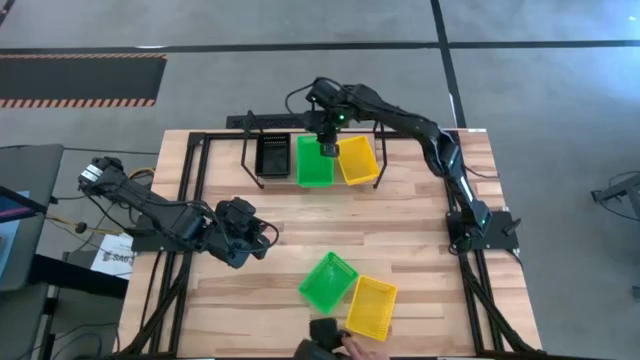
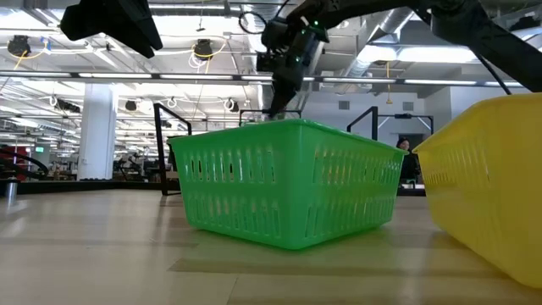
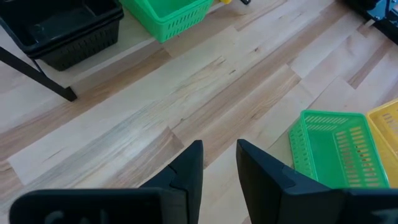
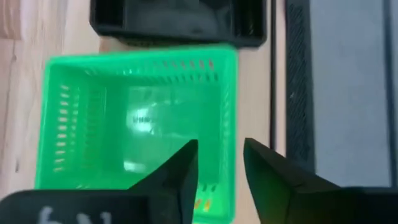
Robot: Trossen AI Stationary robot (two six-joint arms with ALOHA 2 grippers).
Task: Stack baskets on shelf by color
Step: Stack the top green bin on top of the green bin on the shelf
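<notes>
On the shelf (image 1: pixel 247 150) at the table's far side stand a black basket (image 1: pixel 272 155), a green basket (image 1: pixel 314 162) and a yellow basket (image 1: pixel 358 160) side by side. My right gripper (image 4: pixel 221 167) hangs open just above the green shelf basket (image 4: pixel 134 124), over its wall on the shelf's far side. Nothing is between its fingers. My left gripper (image 3: pixel 219 163) hovers slightly open over bare wood at the table's left middle. A second green basket (image 1: pixel 328 282) and a second yellow basket (image 1: pixel 370 305) rest on the tabletop near the front edge.
A person's hand (image 1: pixel 350 346) with a dark object (image 1: pixel 322 332) shows at the table's near edge, beside the loose baskets. The shelf's black wire uprights (image 1: pixel 380 150) stand at both ends. Bare wood lies between the shelf and the front baskets.
</notes>
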